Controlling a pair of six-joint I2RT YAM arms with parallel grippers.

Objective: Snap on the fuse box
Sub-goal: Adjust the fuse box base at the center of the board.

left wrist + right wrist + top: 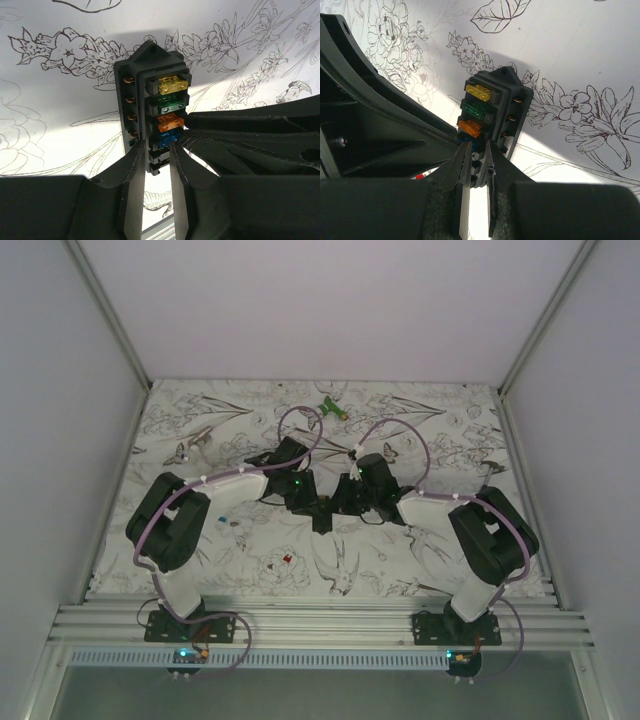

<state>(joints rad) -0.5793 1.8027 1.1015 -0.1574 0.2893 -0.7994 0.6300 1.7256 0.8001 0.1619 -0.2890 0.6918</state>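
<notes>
Over the middle of the table (200,430) the left gripper (157,167) and right gripper (477,165) meet; each has its jaws drawn narrow, pinching the same end of the fuse box (155,90), which is held clear of the surface. Four fuses (172,85) sit exposed in its slots; nothing is snapped over them, so the task appears unfinished. No cover is in sight; the fingers hide the gripped end; the top view shows the box only as a dark blur.

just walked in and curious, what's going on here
The robot's left gripper and right gripper are each closed on the lower end of one small black fuse box, at the middle of the table. Yellow, green, orange and blue fuses sit exposed in its slots.
</notes>
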